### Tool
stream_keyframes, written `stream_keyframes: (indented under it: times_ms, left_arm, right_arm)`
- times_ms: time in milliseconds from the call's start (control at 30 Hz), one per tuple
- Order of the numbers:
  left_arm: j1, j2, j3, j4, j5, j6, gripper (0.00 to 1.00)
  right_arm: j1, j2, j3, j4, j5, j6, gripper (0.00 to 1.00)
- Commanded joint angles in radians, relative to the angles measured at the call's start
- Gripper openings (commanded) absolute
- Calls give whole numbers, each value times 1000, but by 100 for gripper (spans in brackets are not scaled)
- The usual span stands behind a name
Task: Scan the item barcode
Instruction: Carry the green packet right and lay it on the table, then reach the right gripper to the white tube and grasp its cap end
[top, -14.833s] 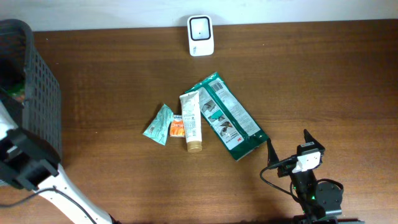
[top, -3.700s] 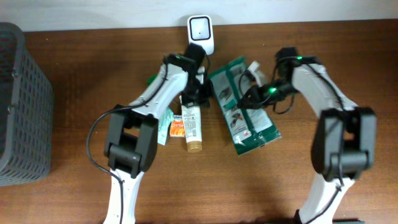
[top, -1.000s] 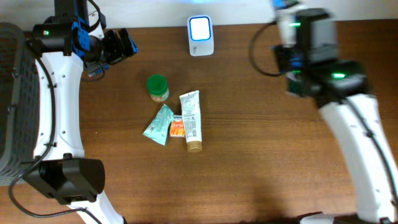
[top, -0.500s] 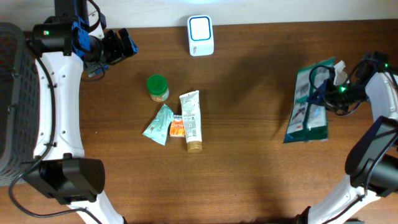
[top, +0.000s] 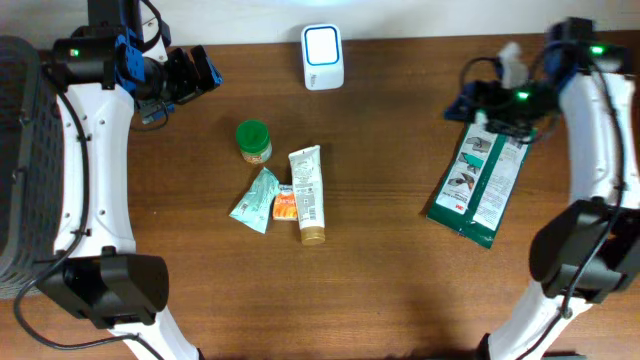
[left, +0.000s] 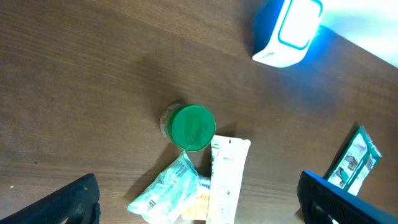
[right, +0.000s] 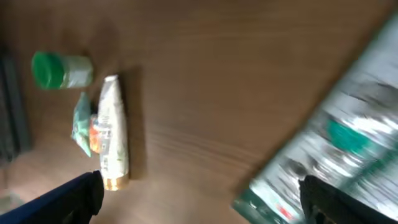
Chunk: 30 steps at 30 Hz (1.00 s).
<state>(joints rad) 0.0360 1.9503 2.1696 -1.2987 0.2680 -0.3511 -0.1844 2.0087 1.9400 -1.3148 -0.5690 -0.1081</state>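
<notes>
Wooden table (top: 380, 290): green pack (top: 478, 185) lies flat, well right of scanner (top: 323, 58), probably done. Right gripper (top: 480, 105) over its top end, jaws apart; left gripper (top: 197, 73) spread, empty. Tube (top: 308, 195) and jar (top: 253, 140) below scanner remain.

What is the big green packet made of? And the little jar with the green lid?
The big green packet looks like soft plastic film. It lies thin and flat on the table and has pictures printed all over it. The little jar has a see-through body, either plastic or glass, I cannot tell which. Its green lid is smooth and evenly coloured, so it is probably plastic.
</notes>
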Motion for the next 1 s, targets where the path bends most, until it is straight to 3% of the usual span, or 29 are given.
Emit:
stream_keyframes:
  times_ms: [0, 167, 333, 800, 867, 933, 967]
  left_arm:
    - [4, -15, 10, -1, -6, 9, 99]
    - [4, -15, 10, -1, -6, 9, 99]
    - [4, -15, 10, -1, -6, 9, 99]
    - [4, -15, 10, -1, -6, 9, 99]
    - [4, -15, 10, -1, -6, 9, 99]
    - [4, -15, 10, -1, -6, 9, 99]
    - [4, -15, 10, -1, -6, 9, 99]
  right_arm:
    - [181, -4, -106, 76, -45, -1, 93]
    - [418, -3, -371, 418, -55, 239, 81]
    - [549, -3, -511, 655, -59, 336, 76]
    - [579, 131, -560, 996, -56, 406, 56]
    - [579, 132, -560, 1041, -56, 406, 47]
    - [577, 132, -560, 1021, -56, 406, 12]
    - [576, 132, -560, 1002, -56, 404, 4]
